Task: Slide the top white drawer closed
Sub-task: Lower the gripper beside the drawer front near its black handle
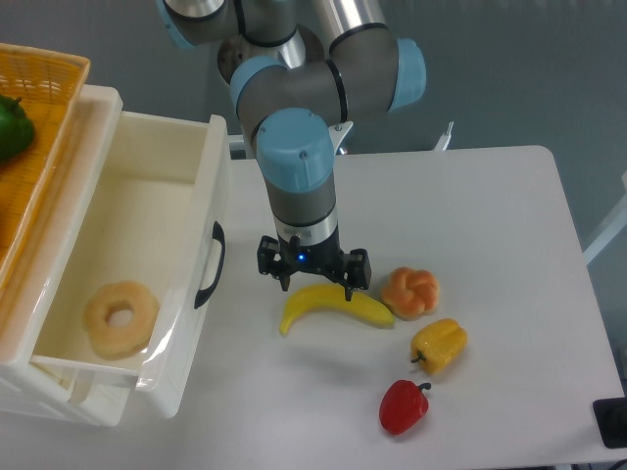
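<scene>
Contact should land on the front panel of the top white drawer, pulled out at the table's left edge; the end effector, released, hovers over the banana, so approach level beside the black handle and push straight.

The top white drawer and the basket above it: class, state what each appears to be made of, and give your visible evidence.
The top white drawer looks like glossy moulded plastic: smooth cream walls with sheen and slight translucency. The basket appears to be woven wicker or an imitation: orange-tan lattice weave shows.
</scene>
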